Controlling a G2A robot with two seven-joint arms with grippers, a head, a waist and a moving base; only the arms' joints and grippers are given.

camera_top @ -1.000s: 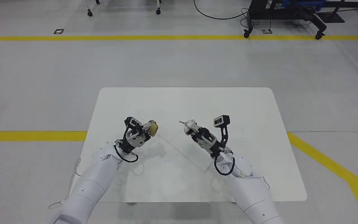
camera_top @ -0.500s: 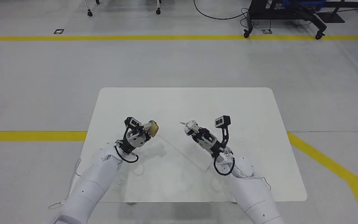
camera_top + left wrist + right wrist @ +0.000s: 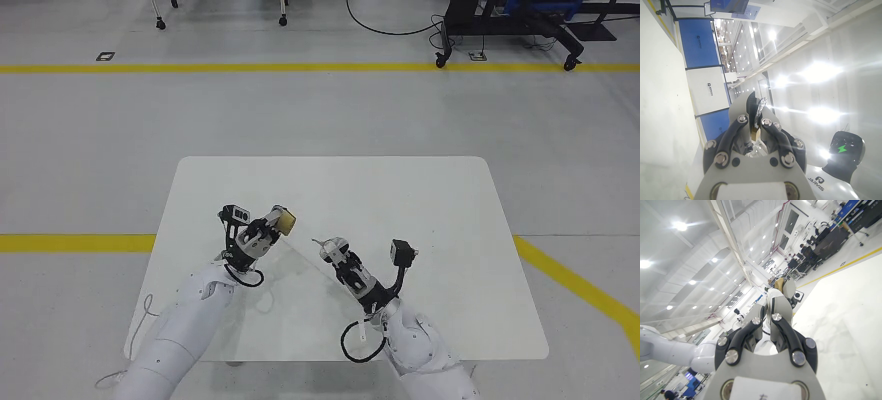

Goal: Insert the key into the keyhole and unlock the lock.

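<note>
Both claws have drawn nearer over the counter's (image 3: 440, 190) middle. Left claw (image 3: 274, 227) pinches the lock (image 3: 285, 220), now raised. Right claw (image 3: 329, 246), pinching the key (image 3: 318, 242), has shifted toward the near edge. Key and lock are apart, so insertion looks imminent.

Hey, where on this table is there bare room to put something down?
The table is bare along its far edge and right side, beyond both grippers. Crowded: the near middle, where the left gripper holds the lock and the right gripper holds the key.
</note>
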